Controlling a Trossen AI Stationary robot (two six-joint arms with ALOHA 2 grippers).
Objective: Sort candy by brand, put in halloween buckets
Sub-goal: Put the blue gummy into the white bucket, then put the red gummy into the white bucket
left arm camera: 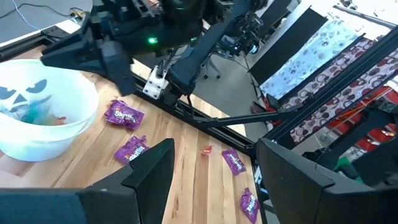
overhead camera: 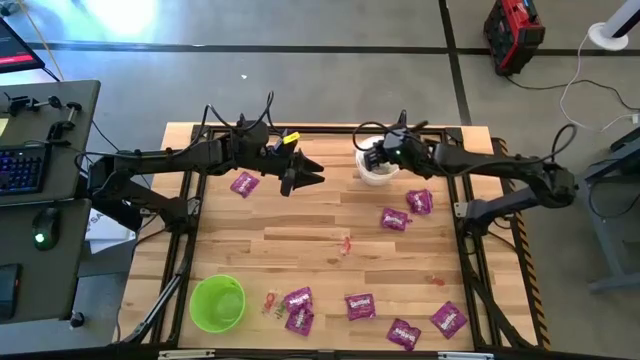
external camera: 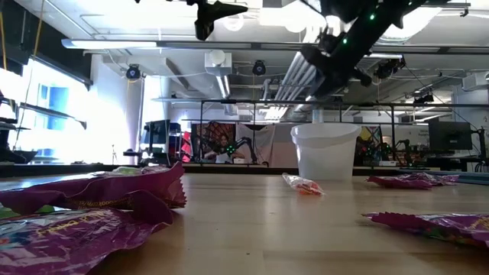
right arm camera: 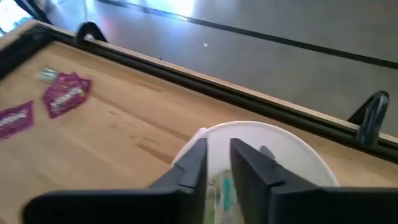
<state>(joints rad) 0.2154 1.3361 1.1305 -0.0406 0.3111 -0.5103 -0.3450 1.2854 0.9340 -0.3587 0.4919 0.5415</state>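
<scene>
The white bucket (overhead camera: 378, 172) stands on its base near the table's far edge and holds small green and red sweets (left arm camera: 38, 116). My right gripper (overhead camera: 376, 155) hovers over its mouth (right arm camera: 261, 140), fingers pointing down and only a narrow gap apart, with nothing between them. My left gripper (overhead camera: 303, 176) hangs partly open above the table, left of that bucket, and holds nothing. The lime green bucket (overhead camera: 217, 303) stands at the near left. Purple packets lie flat: one (overhead camera: 244, 183) by the left gripper, two (overhead camera: 406, 210) right of centre, several (overhead camera: 360, 306) along the near edge.
Small clear-wrapped sweets lie on the wood at the centre (overhead camera: 346, 243), beside the green bucket (overhead camera: 270, 300) and at the near right (overhead camera: 435, 281). Bare wood lies between the two buckets. A black metal frame (overhead camera: 190, 210) borders the table. A desk with a keyboard (overhead camera: 22, 168) stands off to the left.
</scene>
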